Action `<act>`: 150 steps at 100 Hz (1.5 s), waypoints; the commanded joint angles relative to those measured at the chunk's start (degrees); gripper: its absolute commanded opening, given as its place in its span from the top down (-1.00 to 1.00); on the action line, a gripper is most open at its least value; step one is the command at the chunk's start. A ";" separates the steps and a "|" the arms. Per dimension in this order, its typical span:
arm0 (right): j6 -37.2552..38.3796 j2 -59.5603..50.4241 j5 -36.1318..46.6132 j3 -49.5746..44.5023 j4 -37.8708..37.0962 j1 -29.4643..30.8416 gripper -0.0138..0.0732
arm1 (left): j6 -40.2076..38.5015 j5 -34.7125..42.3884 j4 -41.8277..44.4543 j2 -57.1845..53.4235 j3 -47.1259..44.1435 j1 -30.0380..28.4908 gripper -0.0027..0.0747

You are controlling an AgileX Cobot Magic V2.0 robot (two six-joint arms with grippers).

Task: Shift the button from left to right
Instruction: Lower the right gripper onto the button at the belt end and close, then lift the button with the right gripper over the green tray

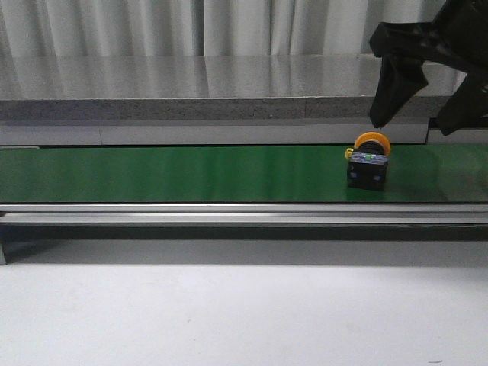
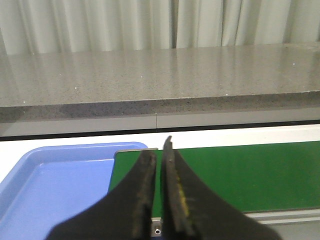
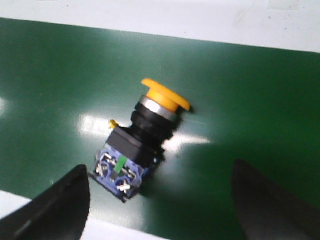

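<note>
The button [image 1: 368, 161] lies on its side on the green conveyor belt [image 1: 191, 174], toward the right end, its yellow-orange head pointing to the back. In the right wrist view the button [image 3: 142, 141] shows its orange head, black body and blue terminal end. My right gripper [image 1: 418, 114] hangs open and empty just above and right of it; its two fingers [image 3: 55, 205] stand wide apart in the right wrist view. My left gripper [image 2: 159, 155] is shut and empty over the belt's left end; it is out of the front view.
A blue tray [image 2: 50, 180] sits beside the belt's left end. A grey stone ledge [image 1: 191, 88] and white curtains run behind the belt. The belt's metal rail [image 1: 229, 214] runs along the front, with pale table in front of it.
</note>
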State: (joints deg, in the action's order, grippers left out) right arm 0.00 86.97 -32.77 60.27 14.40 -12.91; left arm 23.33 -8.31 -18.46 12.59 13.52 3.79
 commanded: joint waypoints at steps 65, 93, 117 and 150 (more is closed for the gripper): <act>0.00 7.51 2.41 4.47 -4.25 -0.10 -0.32 | 0.04 4.46 -0.57 0.46 1.61 0.52 0.92; 0.00 7.20 0.16 4.47 -4.45 -0.05 0.35 | 0.04 4.46 -0.57 0.46 1.61 0.52 0.92; 0.00 2.50 -1.56 5.73 -10.84 0.26 0.35 | 0.04 4.46 -0.57 0.46 1.61 0.52 0.92; -0.98 -2.70 -9.20 12.29 -22.45 9.64 0.35 | 0.04 4.46 -0.57 0.46 1.61 0.52 0.92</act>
State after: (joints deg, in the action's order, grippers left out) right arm 0.00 87.29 -42.38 69.78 -4.42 -6.60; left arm 23.33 -8.20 -18.46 12.59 13.52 3.79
